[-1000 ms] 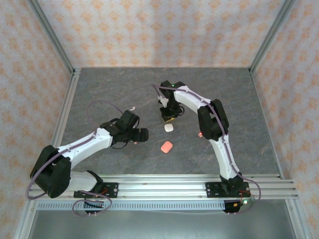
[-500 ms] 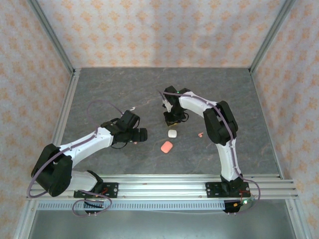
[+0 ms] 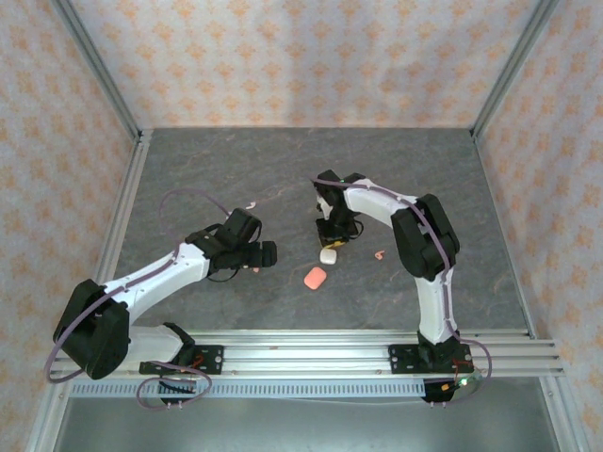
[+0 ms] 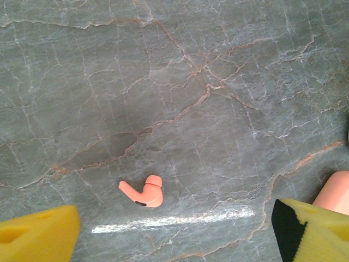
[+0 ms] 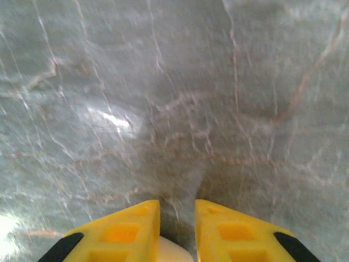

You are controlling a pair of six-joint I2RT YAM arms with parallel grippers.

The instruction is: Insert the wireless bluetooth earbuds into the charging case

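1. Top external view: the white case point(image 3: 327, 254) and the pink case point(image 3: 315, 277) are seen mid-table, and no earbud is judged to be seated yet.
2. A coral earbud point(image 4: 143, 192) is found loose below the left gripper point(image 4: 173, 218), whose jaws are spread wide and empty.
3. A second coral earbud point(image 3: 379, 253) and a whitish earbud point(image 3: 251, 205) are seen loose, well apart.
4. The right gripper point(image 5: 177, 204) is nearly closed beside the white case. Something whitish is glimpsed in its gap, but a grip cannot be confirmed.
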